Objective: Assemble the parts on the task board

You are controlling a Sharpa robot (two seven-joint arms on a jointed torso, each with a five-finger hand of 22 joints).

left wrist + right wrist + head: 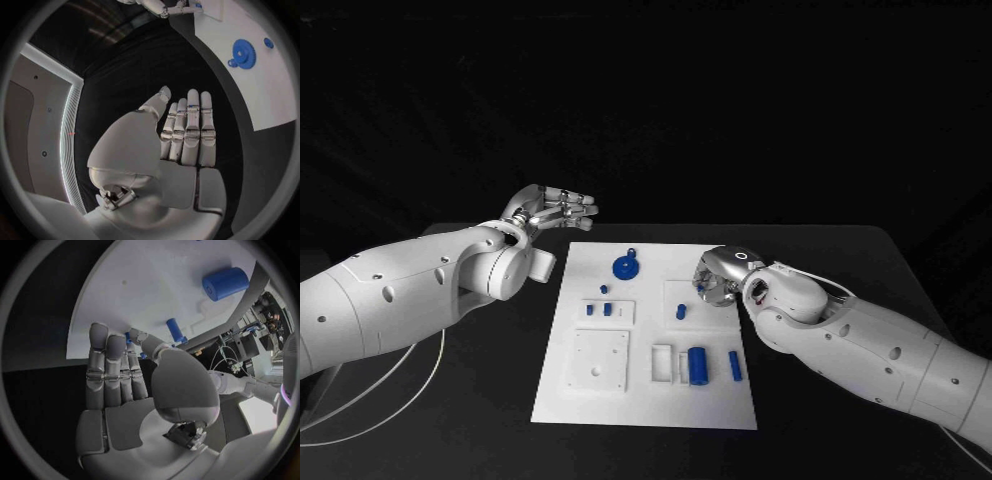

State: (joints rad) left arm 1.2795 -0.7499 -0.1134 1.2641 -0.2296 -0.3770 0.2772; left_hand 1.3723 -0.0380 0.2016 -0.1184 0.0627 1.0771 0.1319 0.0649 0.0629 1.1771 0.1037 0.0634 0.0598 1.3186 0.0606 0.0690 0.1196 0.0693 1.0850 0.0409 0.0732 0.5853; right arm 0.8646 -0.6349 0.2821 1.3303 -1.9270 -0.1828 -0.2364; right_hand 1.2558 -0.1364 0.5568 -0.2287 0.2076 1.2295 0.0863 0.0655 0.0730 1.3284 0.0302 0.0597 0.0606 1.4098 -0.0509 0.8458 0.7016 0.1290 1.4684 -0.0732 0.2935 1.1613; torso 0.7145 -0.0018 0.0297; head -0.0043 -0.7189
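Board (646, 400) is the landmark, flat on the black table (877, 250). At its near end: a square plate (599, 361), then a blue cylinder (698, 364) and a slim blue pin (734, 365) beside it. Right hand (721, 285) over the board's right edge at mid length, fingers together and curled down; cannot tell if it pinches a small blue part (129, 337) at the fingertips. Farther on, blue gear (627, 266). Left hand (557, 210) off the board's far left corner, fingers straight, pressed together, holding nothing.

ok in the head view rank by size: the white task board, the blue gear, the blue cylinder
1. task board, largest by far
2. blue gear
3. blue cylinder, close to the gear in extent but narrower, so that ranking is unsure
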